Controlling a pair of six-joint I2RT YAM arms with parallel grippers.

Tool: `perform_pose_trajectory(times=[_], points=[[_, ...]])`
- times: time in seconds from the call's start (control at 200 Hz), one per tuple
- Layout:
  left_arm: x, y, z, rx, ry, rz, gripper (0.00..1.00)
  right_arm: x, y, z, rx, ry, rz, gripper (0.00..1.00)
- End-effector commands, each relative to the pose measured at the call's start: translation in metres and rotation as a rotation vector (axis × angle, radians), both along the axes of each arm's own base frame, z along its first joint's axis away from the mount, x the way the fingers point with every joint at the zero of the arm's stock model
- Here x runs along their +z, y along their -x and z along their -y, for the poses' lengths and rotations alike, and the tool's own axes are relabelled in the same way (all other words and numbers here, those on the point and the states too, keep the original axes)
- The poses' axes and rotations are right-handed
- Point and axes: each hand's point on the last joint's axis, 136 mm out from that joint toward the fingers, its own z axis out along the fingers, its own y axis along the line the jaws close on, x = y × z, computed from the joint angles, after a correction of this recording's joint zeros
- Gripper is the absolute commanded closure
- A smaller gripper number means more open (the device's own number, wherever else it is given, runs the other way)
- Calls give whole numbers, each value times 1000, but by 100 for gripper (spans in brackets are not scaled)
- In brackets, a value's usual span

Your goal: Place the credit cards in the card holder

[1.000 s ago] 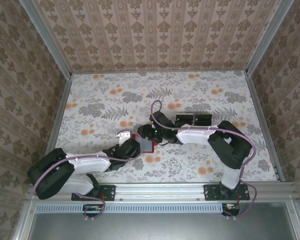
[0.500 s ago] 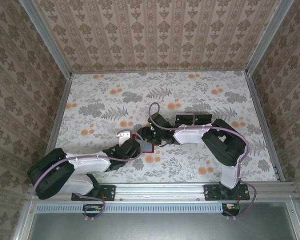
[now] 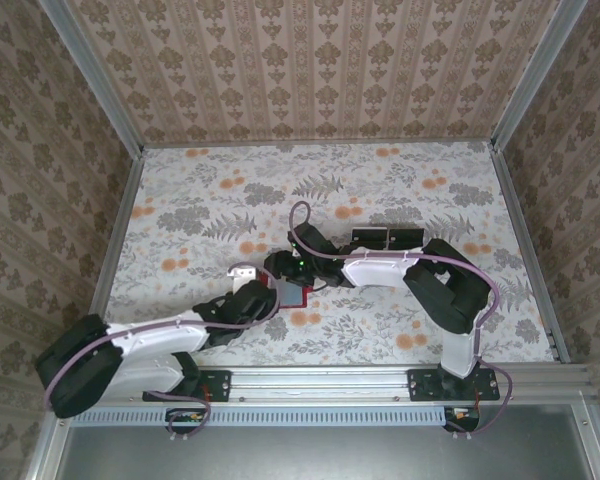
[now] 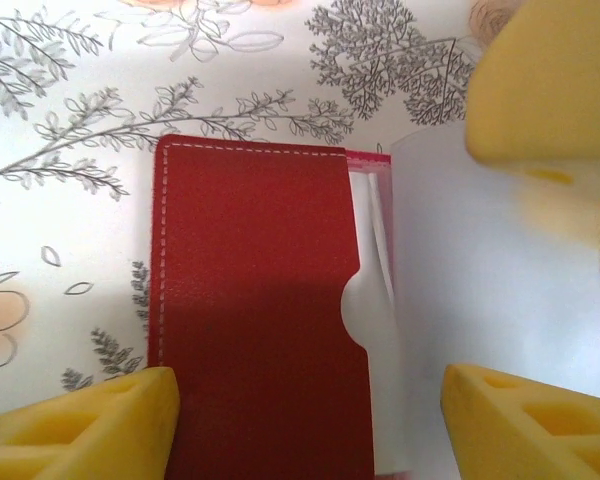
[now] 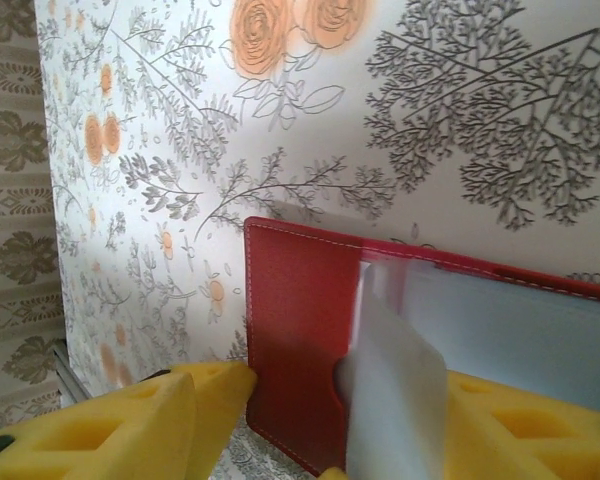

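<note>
The red card holder (image 3: 292, 294) lies open on the flowered table, its clear inner sleeves showing. My left gripper (image 4: 310, 425) is open, with its jaws standing on either side of the card holder's red left flap from the near side. My right gripper (image 5: 350, 385) is open over the card holder (image 5: 295, 340), one finger at its left edge. A pale sheet with a rounded corner (image 5: 395, 400) stands up at the pocket's mouth, against the other finger; I cannot tell whether it is a card or a sleeve. Black credit cards (image 3: 405, 238) sit behind the right arm.
The right gripper's yellow finger (image 4: 550, 80) hangs over the sleeves (image 4: 480, 300) in the left wrist view. Both grippers (image 3: 263, 296) (image 3: 280, 272) crowd the card holder at mid-table. Patterned walls and metal rails (image 3: 115, 240) bound the table on three sides.
The left arm has swung its elbow outward to the left and its jaws have widened a little. The right gripper has crept left over the card holder.
</note>
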Motion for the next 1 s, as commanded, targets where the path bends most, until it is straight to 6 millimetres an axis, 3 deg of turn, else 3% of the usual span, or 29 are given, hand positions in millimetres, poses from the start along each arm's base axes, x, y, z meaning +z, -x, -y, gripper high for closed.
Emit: perform_pose_trajectory(times=[0.0, 0.19, 0.415, 0.63, 0.785, 0.905, 0.995], points=[[3, 10, -15, 7, -8, 0, 28, 5, 6, -10, 40, 4, -11, 38], [32, 15, -40, 78, 75, 90, 25, 14, 11, -30, 66, 13, 0, 38], [55, 20, -70, 167, 131, 159, 18, -12, 10, -53, 77, 54, -27, 38], [60, 24, -75, 173, 124, 149, 14, -33, 11, -63, 97, 64, -61, 38], [58, 24, -76, 185, 112, 121, 14, -4, 11, -68, 148, 35, -5, 38], [57, 23, -75, 191, 92, 92, 12, 37, 9, -66, 205, -11, 70, 38], [56, 21, -72, 189, 86, 71, 9, 67, 7, -51, 228, -13, 132, 38]])
